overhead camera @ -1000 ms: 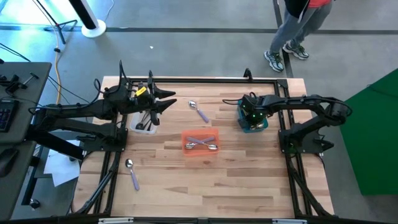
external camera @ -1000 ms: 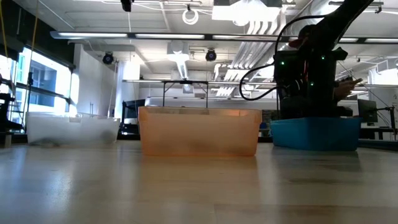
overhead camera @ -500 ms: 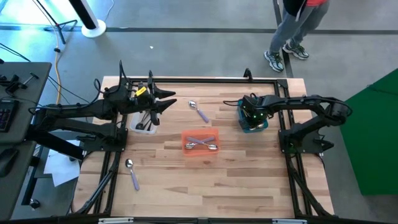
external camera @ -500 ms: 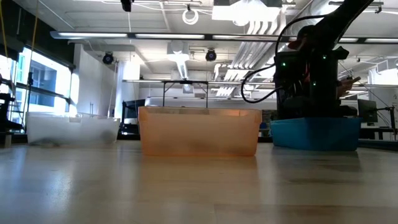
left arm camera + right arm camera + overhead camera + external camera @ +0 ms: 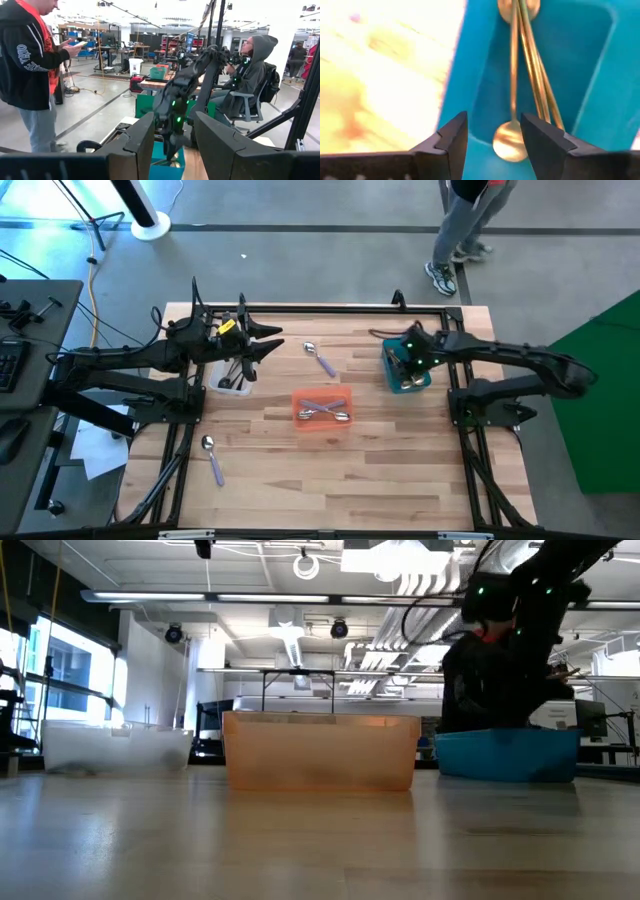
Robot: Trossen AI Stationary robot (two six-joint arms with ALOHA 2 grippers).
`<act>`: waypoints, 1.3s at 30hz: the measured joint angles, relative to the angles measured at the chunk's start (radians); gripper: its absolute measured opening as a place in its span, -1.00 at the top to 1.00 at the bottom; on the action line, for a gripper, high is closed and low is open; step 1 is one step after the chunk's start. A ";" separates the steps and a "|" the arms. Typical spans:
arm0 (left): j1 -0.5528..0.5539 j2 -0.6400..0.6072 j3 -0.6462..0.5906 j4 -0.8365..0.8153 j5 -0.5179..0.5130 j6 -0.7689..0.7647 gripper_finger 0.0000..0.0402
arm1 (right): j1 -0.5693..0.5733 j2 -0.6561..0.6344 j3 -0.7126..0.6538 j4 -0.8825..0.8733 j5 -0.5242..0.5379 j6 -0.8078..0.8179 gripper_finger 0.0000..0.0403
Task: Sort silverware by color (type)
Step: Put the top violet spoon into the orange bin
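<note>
Right gripper hangs over the teal bin at the table's far right, its fingers spread and holding nothing; between them the wrist view shows gold spoons lying lengthwise on the bin floor, with the bin's wall just to one side and bare wood beyond it. Left gripper waits at the far left beside the clear bin, fingers parted and empty; dark spoons lie in that bin. Orange bin sits mid-table, well apart from both arms, with silver spoons inside. One lavender-handled spoon lies loose on the wood between the two grippers, near the far edge, with open board all round it. Another lavender spoon lies close to the left edge, nearer the front. Near half of the table is open wood. In the low view the orange bin stands centre, the teal bin to its right under the right arm. A person stands on the floor beyond the far edge
</note>
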 joint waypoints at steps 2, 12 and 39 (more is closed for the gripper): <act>0.000 0.000 0.000 0.000 0.000 0.000 0.35 | 0.001 -0.074 0.000 0.001 -0.001 0.019 0.17; 0.000 0.000 0.000 0.000 0.000 -0.002 0.35 | 0.001 -0.398 0.000 0.438 0.005 0.009 0.17; 0.000 -0.022 0.001 0.000 0.089 -0.114 0.35 | 0.369 -0.088 0.001 1.322 -0.077 -0.504 0.17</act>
